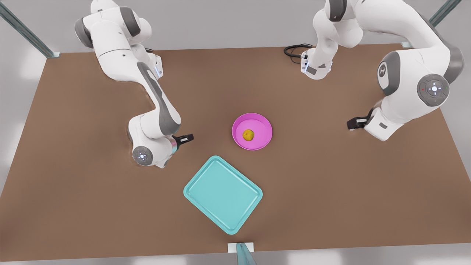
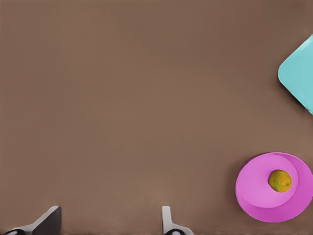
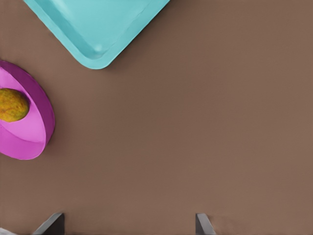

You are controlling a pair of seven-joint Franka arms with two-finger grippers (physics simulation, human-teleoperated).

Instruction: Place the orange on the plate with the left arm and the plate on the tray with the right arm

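Front view from above: a brown worktop carried the task's three things near its middle. The orange sat inside the pink plate, so the first half of the task looked done. The plate rested on the bare worktop, just beside the far corner of the teal tray but not on it. The tray lay turned at an angle, one corner pointing towards the plate.

The right tool was on the front view's left, well above the worktop. The plate lay a short way off towards the front view's right of it, with the tray nearer the camera on that same side. The right arm was folded, its forearm reaching down from the far edge and its wrist bent so the tool pointed at the plate. Right wrist view: its fingers were spread wide apart, holding nothing.

The left tool waited on the front view's right, farther from the plate than the right tool, on a bent elbow. Left wrist view: its fingers were also apart and empty.

The remaining step was probably for the right arm to grip the plate's rim and carry it across to the tray, keeping it level so the orange would not roll.
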